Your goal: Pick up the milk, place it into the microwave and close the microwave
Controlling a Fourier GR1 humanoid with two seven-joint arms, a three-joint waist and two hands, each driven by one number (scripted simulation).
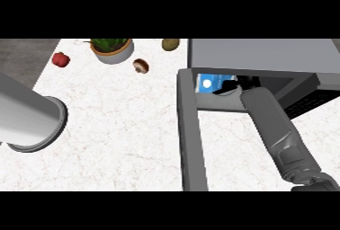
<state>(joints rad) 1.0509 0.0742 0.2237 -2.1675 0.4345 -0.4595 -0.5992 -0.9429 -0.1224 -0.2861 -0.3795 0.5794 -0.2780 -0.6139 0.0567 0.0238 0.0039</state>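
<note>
Right now the right forearm (279, 130) is reaching up from the lower right of the frame into the open microwave (266, 56) at the upper right, so that the milk carton (211, 83) is sitting inside the cavity, blue and white, just left of the right hand (244, 82). Only a dark bit of that hand is showing past the cavity's edge, right beside the carton; whether its fingers are still clamped on the milk or already spread apart cannot be told, since the oven's frame and the wrist are hiding them. The microwave door (189, 134) is hanging wide open, running down the middle of the frame, presumably left that way so the arm has room to enter. Judging by this, placing looks nearly done and closing the door is not yet begun. Only the left forearm (30, 114) is showing, at the left edge. A potted plant (111, 48), a red pepper (60, 59), a mushroom (140, 65) and a greenish fruit (171, 44) are lying along the counter (119, 143) at the top, well apart from the work.
</note>
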